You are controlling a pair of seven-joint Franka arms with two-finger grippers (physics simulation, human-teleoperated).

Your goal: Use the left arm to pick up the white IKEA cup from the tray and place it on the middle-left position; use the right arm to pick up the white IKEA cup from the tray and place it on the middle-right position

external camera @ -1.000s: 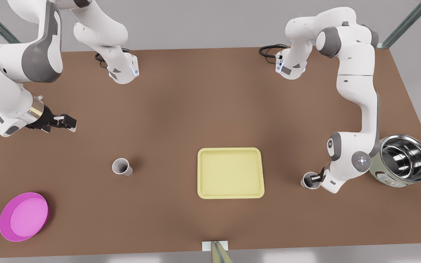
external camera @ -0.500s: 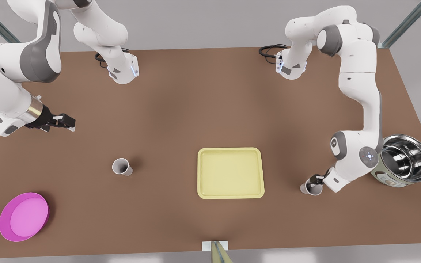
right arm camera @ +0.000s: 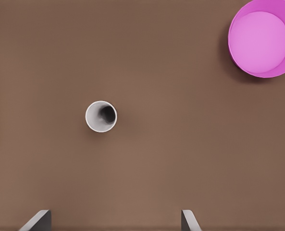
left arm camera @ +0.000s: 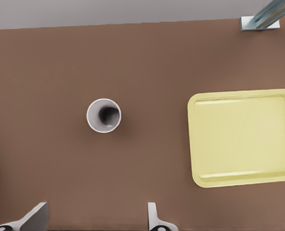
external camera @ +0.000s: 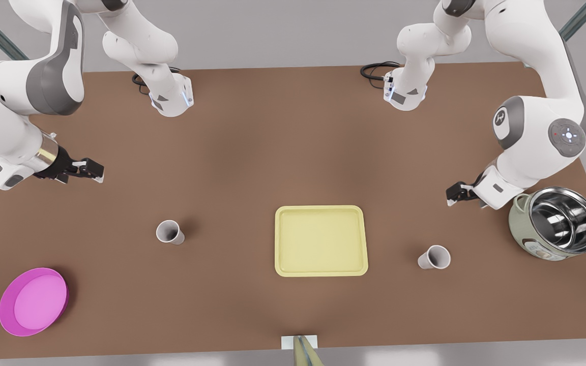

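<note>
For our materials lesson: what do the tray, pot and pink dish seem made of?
Tray: likely glossy plastic, pale yellow with bright streaks along its inner edges. Pot: polished metal inside, mirror-like reflections. Pink dish: smooth plastic, perhaps glazed ceramic; uniform colour.

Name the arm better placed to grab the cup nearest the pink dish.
Right. Its open claw hangs on that cup's side of the tray. The left claw, also open, is beyond the tray, by the pot.

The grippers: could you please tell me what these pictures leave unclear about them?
- Left gripper: fingers open, their bases cut off by the left wrist view's edge.
- Right gripper: same, at the right wrist view's edge.
- Front view: both grippers too small to show finger gaps.
</note>
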